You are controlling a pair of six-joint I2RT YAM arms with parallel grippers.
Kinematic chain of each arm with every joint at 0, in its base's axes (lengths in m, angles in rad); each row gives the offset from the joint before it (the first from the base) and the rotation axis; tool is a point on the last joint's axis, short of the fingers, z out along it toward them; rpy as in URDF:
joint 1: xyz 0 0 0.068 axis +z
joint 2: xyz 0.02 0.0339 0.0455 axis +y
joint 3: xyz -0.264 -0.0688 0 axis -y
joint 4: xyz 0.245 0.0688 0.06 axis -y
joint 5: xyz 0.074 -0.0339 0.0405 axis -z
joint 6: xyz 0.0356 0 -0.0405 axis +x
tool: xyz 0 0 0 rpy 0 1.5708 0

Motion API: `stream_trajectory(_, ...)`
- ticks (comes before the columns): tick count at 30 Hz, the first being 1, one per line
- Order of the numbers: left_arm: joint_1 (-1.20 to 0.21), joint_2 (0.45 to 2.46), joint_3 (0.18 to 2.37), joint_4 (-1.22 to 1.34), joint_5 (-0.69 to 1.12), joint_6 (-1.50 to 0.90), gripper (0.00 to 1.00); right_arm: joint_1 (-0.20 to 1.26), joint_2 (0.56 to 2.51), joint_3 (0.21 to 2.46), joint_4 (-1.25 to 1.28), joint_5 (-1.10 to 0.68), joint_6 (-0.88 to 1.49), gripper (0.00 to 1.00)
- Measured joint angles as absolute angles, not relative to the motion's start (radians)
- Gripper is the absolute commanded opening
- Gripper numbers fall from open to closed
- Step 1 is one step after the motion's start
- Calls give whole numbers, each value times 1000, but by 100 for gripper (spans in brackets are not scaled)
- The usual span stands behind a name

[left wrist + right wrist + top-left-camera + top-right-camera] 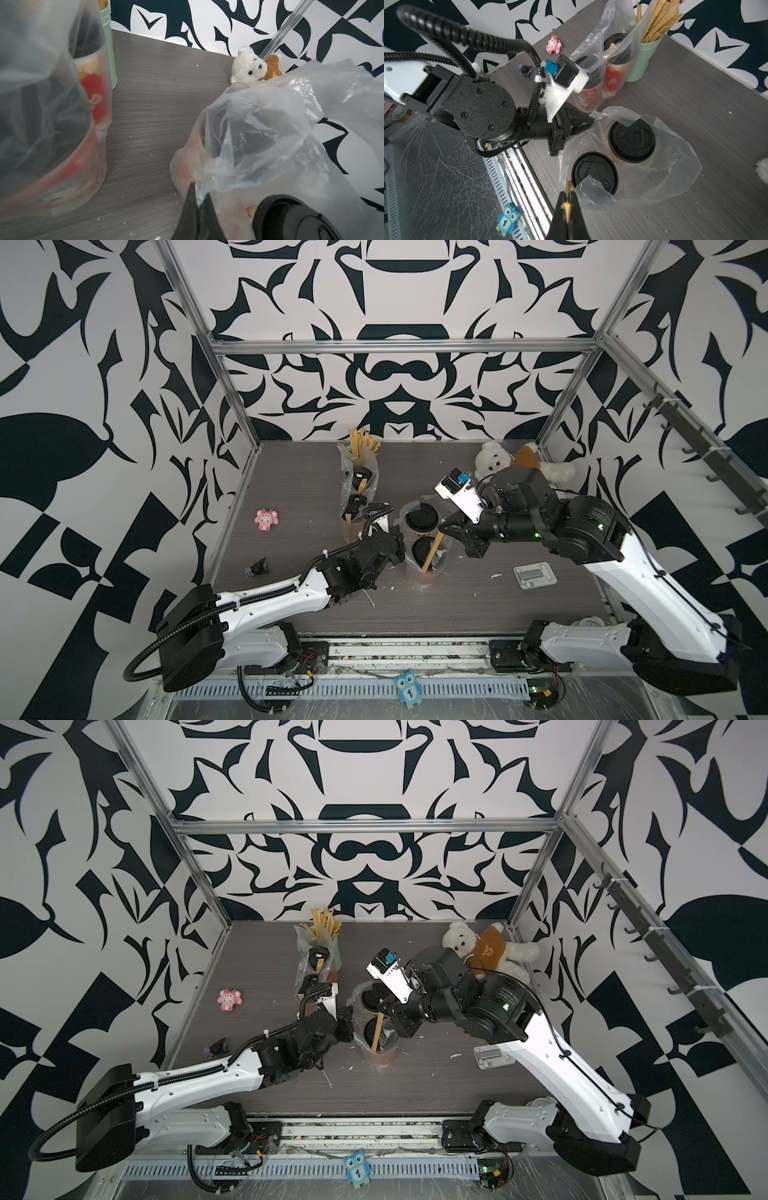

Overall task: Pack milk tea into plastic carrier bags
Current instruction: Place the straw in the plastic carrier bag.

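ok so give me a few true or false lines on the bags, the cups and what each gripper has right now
1. The near bag holds two cups with black lids. True.
2. The right gripper has its jaws open and empty. False: they are shut on a brown stick.
3. The left gripper has its jaws shut on the near bag's edge. True.
4. The mint-green holder is empty. False: it holds brown sticks.
5. The teddy bear lies at the near left corner of the table. False: it lies at the far right corner.
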State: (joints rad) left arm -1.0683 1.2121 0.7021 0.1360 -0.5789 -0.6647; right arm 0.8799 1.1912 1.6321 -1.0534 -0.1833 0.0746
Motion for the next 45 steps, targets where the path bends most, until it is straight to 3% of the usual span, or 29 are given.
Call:
stream_trajectory(39, -1081, 1213, 741, 100, -582, -665, 0, 973, 1139, 1304, -855, -96, 56, 0)
stream_trajectory(45, -1083, 1213, 742, 97, -583, -665, 0, 975, 1124, 1251, -823, -103, 61, 10)
